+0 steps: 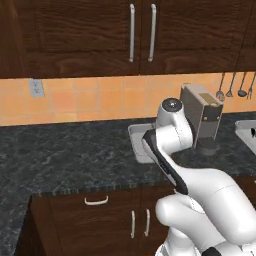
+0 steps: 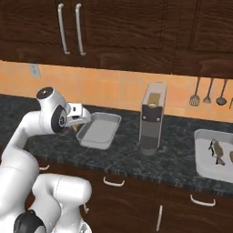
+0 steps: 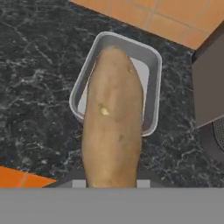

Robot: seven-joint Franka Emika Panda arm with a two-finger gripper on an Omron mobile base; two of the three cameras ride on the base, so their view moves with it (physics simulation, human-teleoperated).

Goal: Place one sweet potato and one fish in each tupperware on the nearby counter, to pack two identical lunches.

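1. The gripper (image 2: 78, 119) is closed on the sweet potato (image 3: 113, 122). In the hand view the tuber runs straight out from between the fingers, whose tips show on either side of it, and it hangs above the surface (image 1: 60, 155).
2. Directly ahead of the gripper and below it sits a tub (image 3: 151, 94), grey and empty. The potato's far end overlaps the tub's opening, so the load looks roughly lined up for lowering.
3. The potato is a long tan spindle, fat in the middle and tapering at the far end. Its skin is matt, with a few pale eyes and dark flecks. I judge it stiff, fairly heavy and not fragile. Held near one end, it has a long overhang that may lever it downward in the grip. A hold nearer the thick middle would be steadier.
4. The tub is a shallow rounded rectangle with thin smooth walls and a flared rim. It probably weighs little, so a nudge from the potato could slide it across the stone.
5. The surface is black stone veined with grey, polished and hard.
6. Just beyond the tub, to the gripper's right, stands a tall grey coffee machine (image 2: 152, 117). Well beyond that lies a second tub (image 2: 202, 150) holding fish (image 2: 215, 151).
7. Behind everything runs an orange tiled wall (image 1: 75, 100).
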